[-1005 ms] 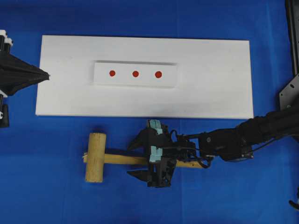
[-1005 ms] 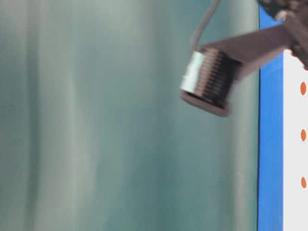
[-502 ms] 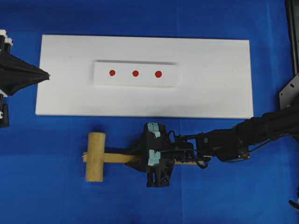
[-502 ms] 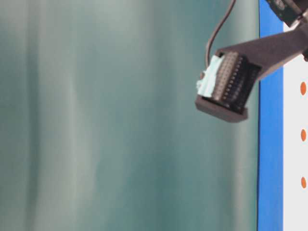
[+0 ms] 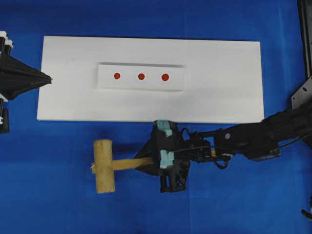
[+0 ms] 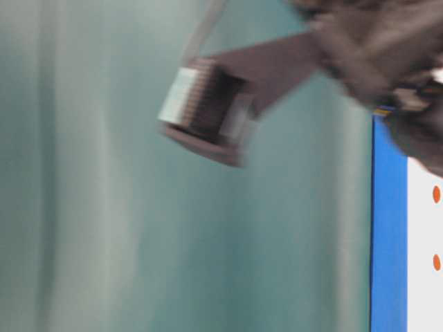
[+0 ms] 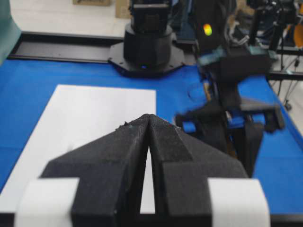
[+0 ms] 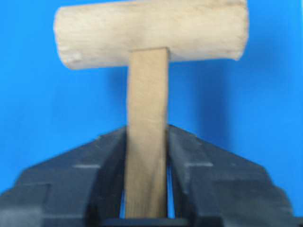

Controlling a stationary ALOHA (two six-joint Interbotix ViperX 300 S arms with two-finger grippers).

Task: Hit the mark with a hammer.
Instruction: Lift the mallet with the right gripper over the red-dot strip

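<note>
I see a light-brown wooden mallet (image 8: 147, 90), bare and unvarnished, its grain matt and slightly rough at the head's ends. The black right gripper (image 8: 147, 189) looks like matt moulded plastic. The blue table cover (image 5: 48, 204) reads as dull cloth; the white rectangular board (image 5: 224, 83) is smooth and matt.

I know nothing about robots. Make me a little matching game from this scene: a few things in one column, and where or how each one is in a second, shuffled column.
Things:
1. hammer
2. left gripper
3. mark
4. white board

States or places:
A. middle of three red dots on the raised white block
B. shut on nothing, at the board's left edge
C. handle clamped in the right gripper
D. lying flat on the blue cloth, under the block

Pairs: 1-C, 2-B, 3-A, 4-D
</note>
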